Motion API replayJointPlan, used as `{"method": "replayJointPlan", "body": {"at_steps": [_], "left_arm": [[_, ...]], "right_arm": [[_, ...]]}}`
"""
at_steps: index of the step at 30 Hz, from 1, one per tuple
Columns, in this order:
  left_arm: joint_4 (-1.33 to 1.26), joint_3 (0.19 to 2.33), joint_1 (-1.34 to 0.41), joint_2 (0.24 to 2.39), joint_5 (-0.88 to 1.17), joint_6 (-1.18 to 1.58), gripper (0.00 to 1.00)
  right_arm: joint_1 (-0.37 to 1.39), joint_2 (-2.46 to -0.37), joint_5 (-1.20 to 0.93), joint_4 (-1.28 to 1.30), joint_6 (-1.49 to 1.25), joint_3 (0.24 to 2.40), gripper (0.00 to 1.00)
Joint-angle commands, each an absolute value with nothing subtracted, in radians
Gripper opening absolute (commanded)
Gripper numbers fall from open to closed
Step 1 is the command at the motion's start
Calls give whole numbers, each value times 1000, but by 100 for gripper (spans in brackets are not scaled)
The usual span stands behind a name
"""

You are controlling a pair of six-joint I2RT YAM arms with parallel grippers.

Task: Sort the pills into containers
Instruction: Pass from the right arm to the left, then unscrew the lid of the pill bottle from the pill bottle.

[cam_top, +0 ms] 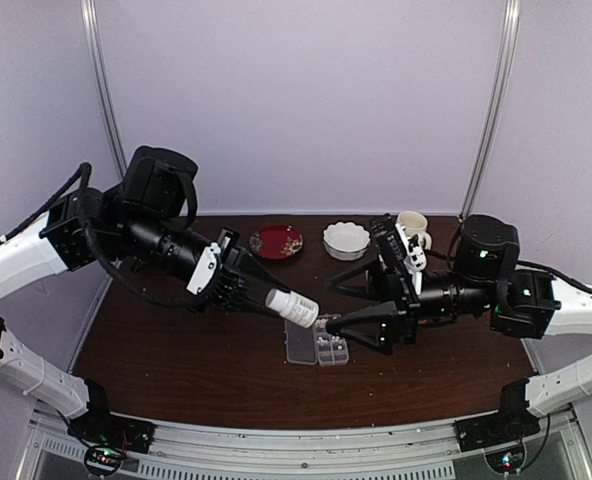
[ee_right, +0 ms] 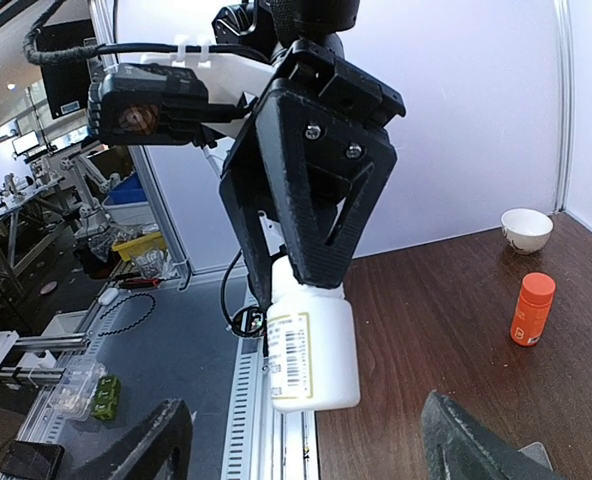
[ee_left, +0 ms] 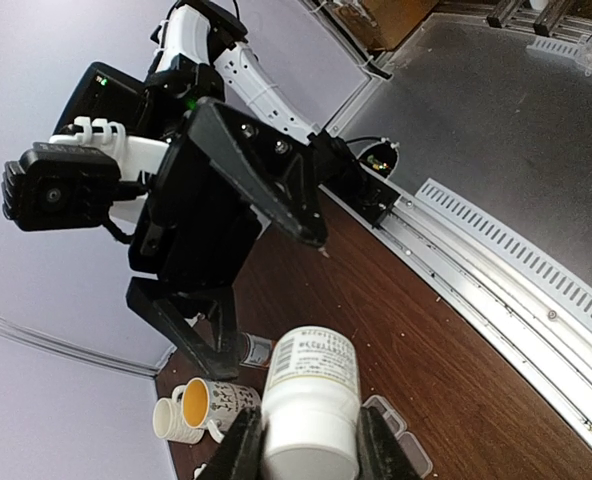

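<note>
Two arms meet over the middle of the dark worktop (cam_top: pixel 176 350) in the overhead view. Your left pincer (cam_top: pixel 260 296) is clamped on a white bottle (cam_top: pixel 294 306), which lies tipped with its far end just above the pill box (cam_top: pixel 331 352). Your right pincer (cam_top: pixel 341 333) reaches in from the other side, its tips close to the bottle and over the box. The box lies flat with its clear lid laid open on the left, and the pills are too small for you to pick out. Behind it stand a red plate (cam_top: pixel 276 241), a white bowl (cam_top: pixel 346 240) and a mug (cam_top: pixel 412 228). From the left wrist, you see the bottle gripped between both fingers (ee_left: pixel 241 450) at the bottom of the frame, label facing the camera, with the right pincer opposite, its jaws spread. From the right wrist, your own two fingers (ee_right: pixel 161 445) stand wide apart with nothing in their grip. The bottle hangs from the left pincer straight ahead, and an orange bottle (ee_right: pixel 531 310) stands upright on the worktop well off to the right.
</note>
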State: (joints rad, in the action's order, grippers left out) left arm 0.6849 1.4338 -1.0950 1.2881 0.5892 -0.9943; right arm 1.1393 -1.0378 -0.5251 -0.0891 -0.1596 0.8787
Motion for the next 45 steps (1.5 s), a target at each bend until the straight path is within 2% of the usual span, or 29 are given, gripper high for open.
{"method": "replayJointPlan", "body": {"at_steps": [1, 12, 22, 26, 27, 30, 34, 36, 40, 43, 45], "left_arm": [[672, 1466, -1099, 1296, 616, -976, 0], [672, 1471, -1100, 1299, 620, -974, 0], [631, 1454, -1100, 1287, 610, -959, 0], [631, 1452, -1100, 1286, 608, -954, 0], [630, 1451, -1100, 1285, 606, -953, 0], [626, 1447, -1100, 1284, 606, -950, 0], [618, 1442, -1100, 1280, 605, -946, 0], [617, 1442, -1100, 1279, 605, -946, 0], [613, 1443, -1100, 1278, 605, -944, 0], [609, 1443, -1099, 1279, 607, -942, 0], [609, 1443, -1099, 1279, 606, -940, 0]], "right_arm": [[1142, -1048, -504, -168, -200, 867, 82], [1147, -1128, -543, -354, -436, 856, 76], [1171, -1195, -557, -450, -483, 851, 70], [1175, -1205, -562, -461, -487, 854, 48], [1175, -1207, -564, -463, -487, 854, 45], [1175, -1212, -571, -461, -487, 855, 48], [1179, -1213, -580, -456, -483, 853, 62], [1179, -1212, -580, -446, -475, 851, 62], [1180, -1215, -584, -419, -465, 860, 47], [1180, -1219, -588, -412, -463, 866, 31], [1180, -1221, -594, -409, -462, 869, 29]]}}
